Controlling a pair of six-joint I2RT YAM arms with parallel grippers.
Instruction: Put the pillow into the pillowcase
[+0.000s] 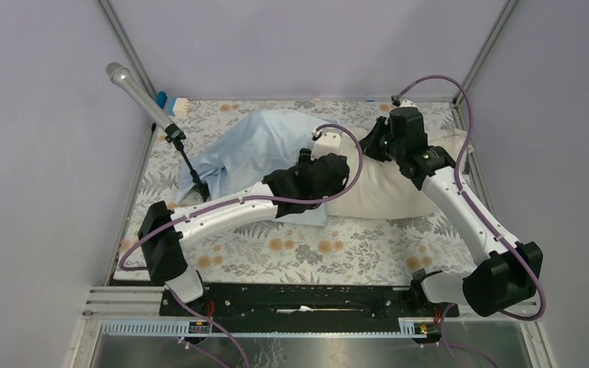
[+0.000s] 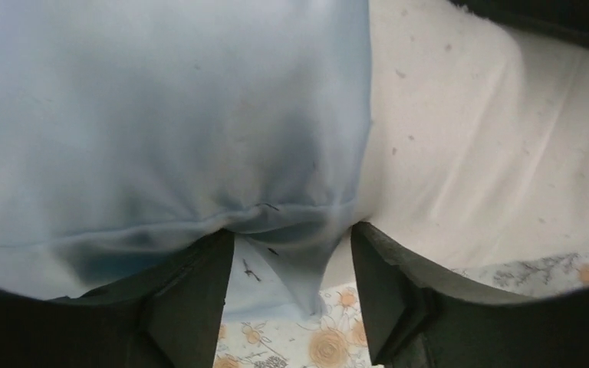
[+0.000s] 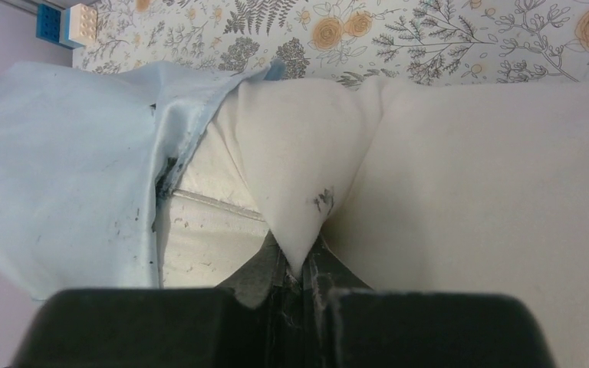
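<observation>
Pillow [image 1: 380, 195] is seen lying across the far-right part of the floral table cloth [image 1: 299, 249]; its left end is covered by the light-blue pillowcase [image 1: 249, 146], which is spread toward the far left; the pillow's right part is left bare. In the left wrist view, left gripper [image 2: 290, 236] is held with fingers wide apart; the pillowcase hem [image 2: 291, 211] is bunched just above and between them, a loose flap hanging down in the gap; no pinch is seen. In the right wrist view, right gripper [image 3: 295, 264] is closed tight on a pulled-up peak of cream pillow fabric [image 3: 291, 169]; the pillowcase edge [image 3: 176, 123] is draped just beside that peak, on the left. Whether the pillow's far end is fully inside cannot be told.
</observation>
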